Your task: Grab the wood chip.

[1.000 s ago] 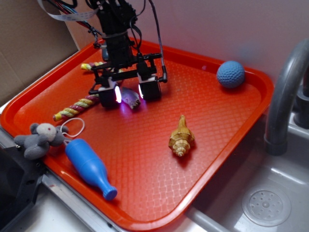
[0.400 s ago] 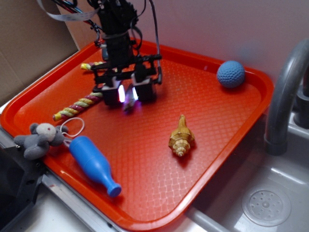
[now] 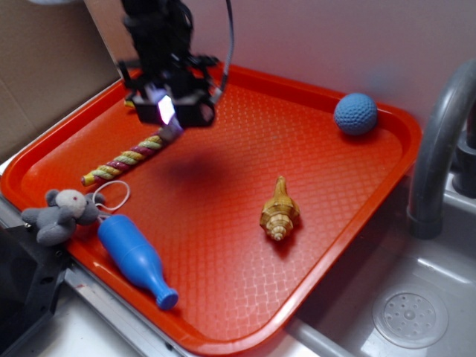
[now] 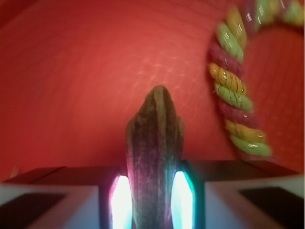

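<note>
Gripper: clenched on the wood chip, raised clear of the red tray at its 11 o'clock corner. Chip: pinched upright between lit pads. Twisted rope: at 7 o'clock from gripper. Seashell: tray centre. Blue ball: 1 o'clock corner. Blue pin, grey plush: 8 o'clock edge.

Gripper is hanging above the far-left part of the tray, with the wood chip sitting between its fingers, clear of the tray floor. Twisted rope is lying just below and left of it. Seashell is lying mid-tray, ball far right. Bottle and plush toy are sitting at the near-left rim. Sink is lying right of the tray.
</note>
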Controlling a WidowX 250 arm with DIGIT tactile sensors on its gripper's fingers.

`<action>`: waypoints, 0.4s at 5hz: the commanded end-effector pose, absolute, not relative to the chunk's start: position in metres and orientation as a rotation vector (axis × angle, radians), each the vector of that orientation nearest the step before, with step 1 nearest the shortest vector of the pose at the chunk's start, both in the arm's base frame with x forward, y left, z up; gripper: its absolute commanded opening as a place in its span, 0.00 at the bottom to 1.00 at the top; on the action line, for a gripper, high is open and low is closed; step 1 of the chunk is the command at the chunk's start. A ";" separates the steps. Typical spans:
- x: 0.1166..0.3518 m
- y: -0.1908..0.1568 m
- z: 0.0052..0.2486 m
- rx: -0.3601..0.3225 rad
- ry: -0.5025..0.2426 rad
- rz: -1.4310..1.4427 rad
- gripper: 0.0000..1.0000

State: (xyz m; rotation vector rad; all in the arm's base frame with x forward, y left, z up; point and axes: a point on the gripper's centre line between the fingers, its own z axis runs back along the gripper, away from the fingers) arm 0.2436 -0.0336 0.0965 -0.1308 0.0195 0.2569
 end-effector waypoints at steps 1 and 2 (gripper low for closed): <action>0.245 -0.011 0.194 -0.187 -0.101 -0.064 0.00; 0.245 -0.004 0.204 -0.130 -0.144 -0.047 0.00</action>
